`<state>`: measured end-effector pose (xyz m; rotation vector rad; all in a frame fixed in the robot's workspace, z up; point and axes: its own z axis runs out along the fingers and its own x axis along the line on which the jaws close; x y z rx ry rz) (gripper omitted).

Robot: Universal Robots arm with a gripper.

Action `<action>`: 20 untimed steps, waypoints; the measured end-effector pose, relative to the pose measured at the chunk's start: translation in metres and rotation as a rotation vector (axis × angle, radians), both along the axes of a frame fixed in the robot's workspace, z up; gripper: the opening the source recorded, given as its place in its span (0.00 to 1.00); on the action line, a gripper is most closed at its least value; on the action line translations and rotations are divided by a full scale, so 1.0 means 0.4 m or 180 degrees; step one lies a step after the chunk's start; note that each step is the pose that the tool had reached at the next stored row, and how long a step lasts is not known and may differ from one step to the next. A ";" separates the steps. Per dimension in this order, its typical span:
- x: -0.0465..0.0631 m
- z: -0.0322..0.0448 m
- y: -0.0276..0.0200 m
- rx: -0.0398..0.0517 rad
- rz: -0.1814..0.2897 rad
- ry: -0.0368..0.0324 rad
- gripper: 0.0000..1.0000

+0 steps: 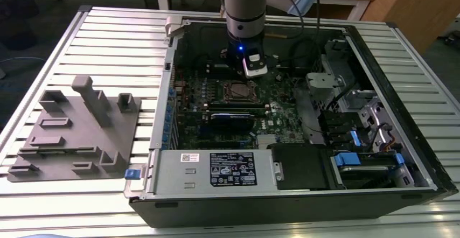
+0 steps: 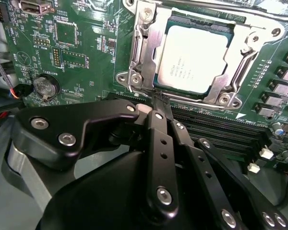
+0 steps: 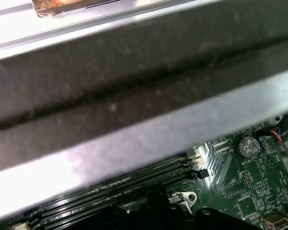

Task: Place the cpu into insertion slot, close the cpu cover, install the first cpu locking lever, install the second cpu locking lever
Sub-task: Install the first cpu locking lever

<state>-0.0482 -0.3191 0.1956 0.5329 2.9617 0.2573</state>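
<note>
The cpu (image 2: 194, 57), a pale silvery square chip, lies flat in the insertion slot (image 2: 134, 79) on the green board. The cpu cover (image 2: 146, 48), a silvery window frame, lies down around it. One thin locking lever (image 2: 240, 12) runs along the socket's far side. My gripper (image 2: 159, 98) is shut, its black fingertips meeting right at the socket's near edge, where a thin metal wire runs. In the exterior view the gripper (image 1: 243, 75) hangs just behind the socket (image 1: 236, 91) inside the open computer case. Whether the tips pinch the wire cannot be told.
Black memory slots (image 2: 221, 129) run beside the socket, and a coin cell (image 2: 45, 86) sits off to one side. A blue-edged card (image 1: 231, 117), the power supply (image 1: 215, 168) and drive bays (image 1: 359, 157) fill the case. A grey fixture block (image 1: 72, 130) stands on the slatted table.
</note>
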 end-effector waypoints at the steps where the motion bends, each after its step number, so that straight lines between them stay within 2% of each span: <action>1: 0.000 0.000 -0.001 0.0007 0.0000 0.0000 0.11; 6: 0.000 0.000 -0.006 0.0038 0.0000 0.0000 0.11; 14: 0.000 0.000 -0.015 0.0128 0.0000 0.0000 0.11; 20: 0.000 0.000 -0.025 0.0141 0.0000 0.0000 0.11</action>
